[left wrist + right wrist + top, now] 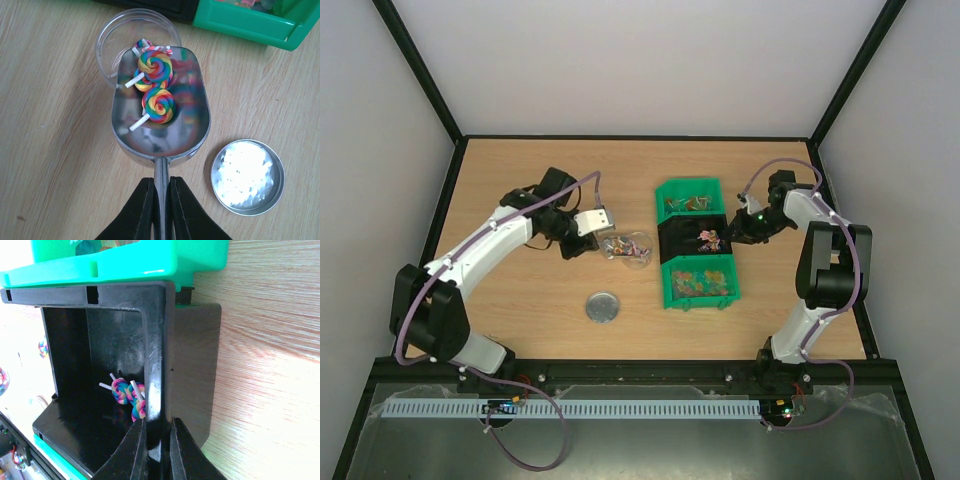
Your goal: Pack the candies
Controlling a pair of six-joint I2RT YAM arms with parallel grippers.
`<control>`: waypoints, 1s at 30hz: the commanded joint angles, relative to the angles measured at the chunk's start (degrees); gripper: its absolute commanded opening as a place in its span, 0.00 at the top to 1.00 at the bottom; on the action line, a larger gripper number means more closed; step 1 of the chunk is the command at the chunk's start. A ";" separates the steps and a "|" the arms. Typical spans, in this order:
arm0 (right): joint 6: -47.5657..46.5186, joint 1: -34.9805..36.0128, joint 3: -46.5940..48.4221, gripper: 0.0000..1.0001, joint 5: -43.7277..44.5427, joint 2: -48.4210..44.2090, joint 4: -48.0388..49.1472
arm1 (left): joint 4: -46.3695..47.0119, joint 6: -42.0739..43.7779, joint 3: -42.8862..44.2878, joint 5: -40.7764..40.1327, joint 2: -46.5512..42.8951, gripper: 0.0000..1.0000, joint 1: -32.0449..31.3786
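My left gripper (pixel 161 182) is shut on the handle of a metal scoop (pixel 160 135). The scoop's bowl carries rainbow-swirl lollipop candies (pixel 158 105), and its front lip lies over a clear round jar (pixel 112 37) on the table. In the top view this gripper (pixel 582 226) is just left of the jar (pixel 630 248). My right gripper (pixel 157 422) is shut on the side wall of the black bin (pixel 192 355), which has a few pink-blue lollipop candies (pixel 125 391) inside. From above, the right gripper (pixel 740 226) is at that bin's (pixel 672 238) right side.
A round silver lid (pixel 602 307) lies on the table in front of the jar, and the left wrist view has the lid (pixel 247 176) to the scoop's right. Green bins (pixel 665 192) (pixel 670 290) with other sweets flank the black bin at back and front.
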 commanded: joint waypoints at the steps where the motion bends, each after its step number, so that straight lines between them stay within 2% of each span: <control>1: 0.31 -0.41 -0.01 0.99 -2.66 0.56 1.24 | -2.89 0.27 2.66 -3.35 0.96 0.98 -1.20; 14: -0.04 -0.41 -0.28 0.99 -3.22 0.80 1.66 | -5.66 -2.30 7.48 -7.88 4.50 0.98 -3.88; 30: -1.30 -0.41 -0.28 0.99 -3.26 0.82 1.38 | -13.29 -1.27 14.57 -11.27 8.22 0.98 -5.89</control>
